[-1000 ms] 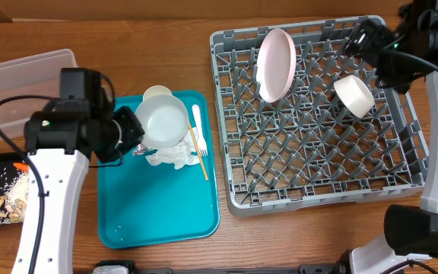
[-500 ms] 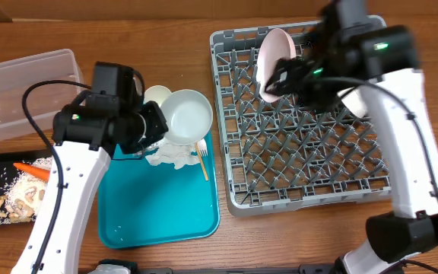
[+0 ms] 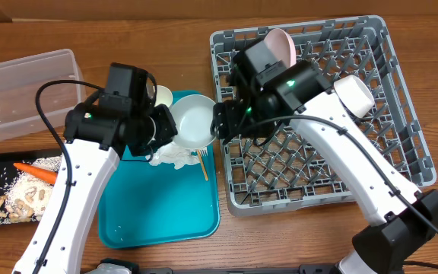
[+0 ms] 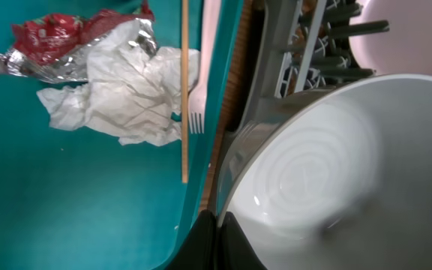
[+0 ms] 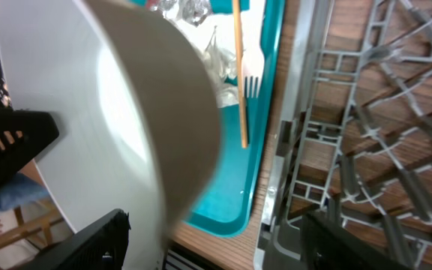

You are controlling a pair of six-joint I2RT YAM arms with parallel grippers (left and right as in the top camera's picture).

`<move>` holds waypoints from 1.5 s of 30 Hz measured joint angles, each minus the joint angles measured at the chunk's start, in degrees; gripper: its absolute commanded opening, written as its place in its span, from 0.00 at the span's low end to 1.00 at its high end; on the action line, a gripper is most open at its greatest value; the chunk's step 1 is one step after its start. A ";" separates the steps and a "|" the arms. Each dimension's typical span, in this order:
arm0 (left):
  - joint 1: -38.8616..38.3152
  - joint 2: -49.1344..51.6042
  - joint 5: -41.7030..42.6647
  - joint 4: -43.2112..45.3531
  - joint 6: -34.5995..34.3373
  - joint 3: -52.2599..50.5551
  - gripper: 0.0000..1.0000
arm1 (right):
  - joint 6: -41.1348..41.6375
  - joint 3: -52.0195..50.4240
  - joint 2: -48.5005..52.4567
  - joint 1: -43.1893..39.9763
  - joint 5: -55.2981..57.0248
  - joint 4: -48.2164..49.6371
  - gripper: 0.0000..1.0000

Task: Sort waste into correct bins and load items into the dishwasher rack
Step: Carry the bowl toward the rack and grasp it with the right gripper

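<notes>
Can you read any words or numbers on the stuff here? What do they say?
None can be read.
The red-and-silver foil wrapper may carry print, but it is too crumpled and blurred to make out.
The white bowl and teal tray show no writing.

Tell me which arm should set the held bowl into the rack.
Right, probably. The left hand pinches the bowl by its rim over the tray, short of the rack. The right hand is open at the bowl, its arm lying across the rack, so it could take it over.
</notes>
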 measured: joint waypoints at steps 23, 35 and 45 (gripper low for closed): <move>-3.65 0.02 -0.37 -0.92 -1.55 0.00 0.04 | 2.89 -0.96 0.02 0.98 2.86 2.29 0.36; -5.75 0.02 -1.66 -1.01 -3.45 0.02 0.17 | 3.69 -1.07 0.09 0.70 6.40 1.62 0.08; -6.45 0.02 -1.09 -0.44 -3.72 0.09 0.87 | 4.42 -1.11 0.57 0.87 6.86 2.19 0.04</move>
